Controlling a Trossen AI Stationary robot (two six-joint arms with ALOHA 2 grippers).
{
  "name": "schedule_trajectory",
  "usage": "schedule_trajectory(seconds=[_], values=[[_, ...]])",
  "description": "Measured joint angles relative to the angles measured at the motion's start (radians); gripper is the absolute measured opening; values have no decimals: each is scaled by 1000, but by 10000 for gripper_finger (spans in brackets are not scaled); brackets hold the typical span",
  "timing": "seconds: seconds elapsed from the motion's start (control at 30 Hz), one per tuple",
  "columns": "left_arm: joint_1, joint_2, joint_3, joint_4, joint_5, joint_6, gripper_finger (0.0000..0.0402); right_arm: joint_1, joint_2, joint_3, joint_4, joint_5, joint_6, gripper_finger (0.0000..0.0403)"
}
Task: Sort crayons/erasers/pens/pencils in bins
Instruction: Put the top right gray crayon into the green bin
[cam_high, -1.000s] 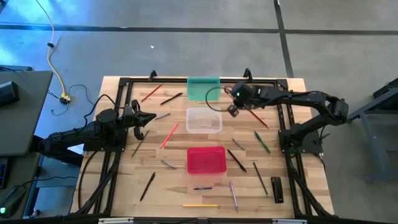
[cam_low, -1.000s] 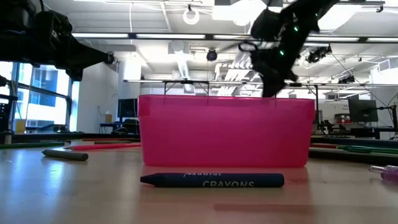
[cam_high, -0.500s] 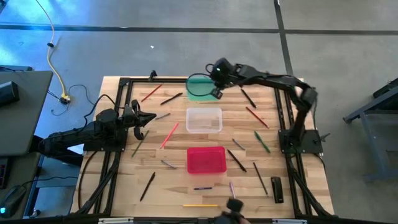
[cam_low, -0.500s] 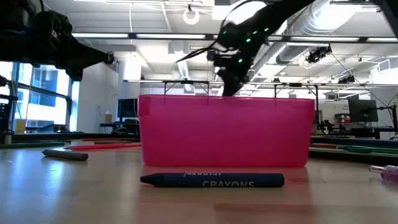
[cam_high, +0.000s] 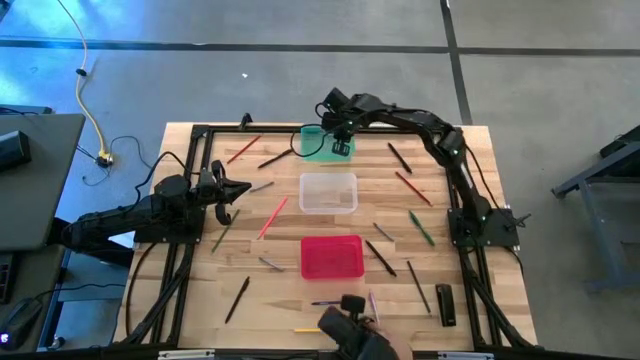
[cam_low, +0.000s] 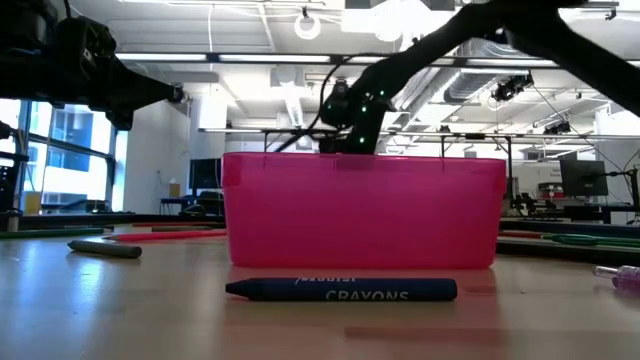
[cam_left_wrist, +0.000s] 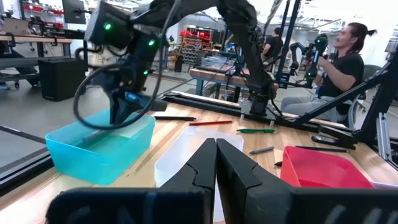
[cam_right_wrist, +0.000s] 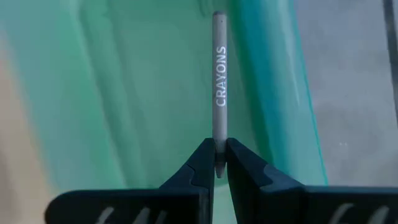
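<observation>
My right gripper (cam_high: 338, 135) hangs over the teal bin (cam_high: 318, 146) at the table's far edge, shut on a grey crayon (cam_right_wrist: 219, 81) marked CRAYONS. The left wrist view shows it (cam_left_wrist: 127, 106) just above that bin (cam_left_wrist: 99, 146). The clear bin (cam_high: 328, 192) and the red bin (cam_high: 331, 256) stand in a row nearer. My left gripper (cam_high: 238, 190) waits shut above the table's left side, pointing level (cam_left_wrist: 216, 146). Pens and pencils lie scattered on the wood, and a blue crayon (cam_low: 340, 290) lies before the red bin (cam_low: 365, 210). My right gripper pinches one end of the grey crayon (cam_right_wrist: 219, 149) between its two fingertips. The crayon sticks out crosswise from the fingers. The fingers slant steeply down. The crayon is lifted clear over the teal bin's inside (cam_right_wrist: 124, 93).
Loose sticks lie around the bins: red ones (cam_high: 272, 216), green ones (cam_high: 421, 227), dark ones (cam_high: 380, 257). A small black block (cam_high: 445, 303) lies near the right front. A dark shape (cam_high: 352, 325) shows at the near edge. A person (cam_left_wrist: 339, 62) sits beyond the table.
My right gripper has swung toward the table's left and far edge, from beside the teal bin to above it, sinking a little and rolling its wrist. It carries the grey crayon along.
</observation>
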Motion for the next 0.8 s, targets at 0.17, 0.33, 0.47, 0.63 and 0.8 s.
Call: schedule_trajectory(seconds=[0.17,0.33,0.47,0.63,0.8], values=[[0,0,0,0,0,0,1,-21,61,47,-19,-3,-23,16],[0,0,0,0,0,0,1,-27,79,44,-16,-15,-26,16],[0,0,0,0,0,0,0,-27,87,43,-19,-18,-26,16],[0,0,0,0,0,0,0,-20,87,43,-18,-17,-33,30],[0,0,0,0,0,0,1,-19,87,43,-22,-13,-31,84]])
